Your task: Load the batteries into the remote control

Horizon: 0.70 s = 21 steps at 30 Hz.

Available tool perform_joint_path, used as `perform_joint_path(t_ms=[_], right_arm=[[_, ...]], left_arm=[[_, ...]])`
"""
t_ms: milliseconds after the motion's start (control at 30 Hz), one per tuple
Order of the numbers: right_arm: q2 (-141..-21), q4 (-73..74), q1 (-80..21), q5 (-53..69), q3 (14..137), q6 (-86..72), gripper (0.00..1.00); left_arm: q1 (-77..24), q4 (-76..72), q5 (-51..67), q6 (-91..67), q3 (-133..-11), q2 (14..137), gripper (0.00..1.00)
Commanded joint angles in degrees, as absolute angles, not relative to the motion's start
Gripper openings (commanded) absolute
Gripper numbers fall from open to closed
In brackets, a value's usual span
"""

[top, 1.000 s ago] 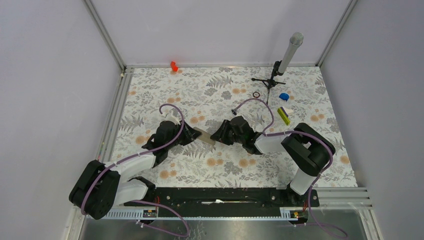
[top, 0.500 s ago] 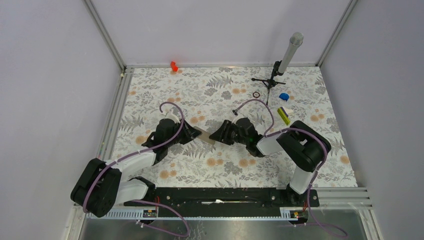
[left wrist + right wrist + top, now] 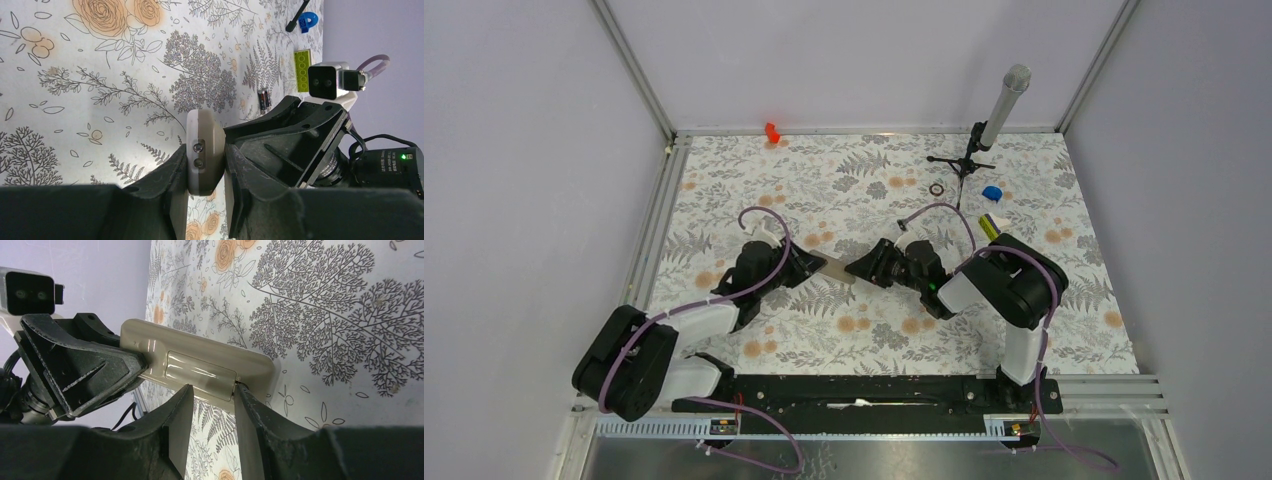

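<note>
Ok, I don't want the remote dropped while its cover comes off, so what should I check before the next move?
1. Grip: left gripper shut on the remote, at one end: ok.
2. Access: the remote's back faces the right gripper: ok.
3. Is the cover off: not ok, still closed.
4. Placement: right gripper open at the cover's edge: ok; contact: cannot tell.
5. Supply: batteries in sight, loose on the table: ok.

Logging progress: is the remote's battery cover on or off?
On: right wrist view shows the cover panel seated in the remote control; no open compartment.
</note>
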<state>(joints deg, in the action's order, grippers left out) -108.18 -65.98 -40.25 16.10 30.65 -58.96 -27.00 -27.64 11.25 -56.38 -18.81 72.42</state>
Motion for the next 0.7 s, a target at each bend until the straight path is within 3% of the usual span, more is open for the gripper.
perform_joint_path(t_ms=[0, 233, 667], right_arm=[[-109.4, -77.6, -43.8, 26.4, 33.9, -63.2, 0.41], [-107.1, -79.4, -43.7, 27.2, 34.3, -62.0, 0.40], [-101.0, -75.8, -40.7, 25.1, 31.3, -58.3, 0.40]], left_arm=[[-33.7, -18.2, 15.3, -58.3, -16.7, 77.1, 0.00], [-38.1, -12.3, 5.1, -58.6, -18.4, 77.3, 0.00], [-38.5, -3.2, -2.8, -56.8, -20.2, 76.2, 0.00]])
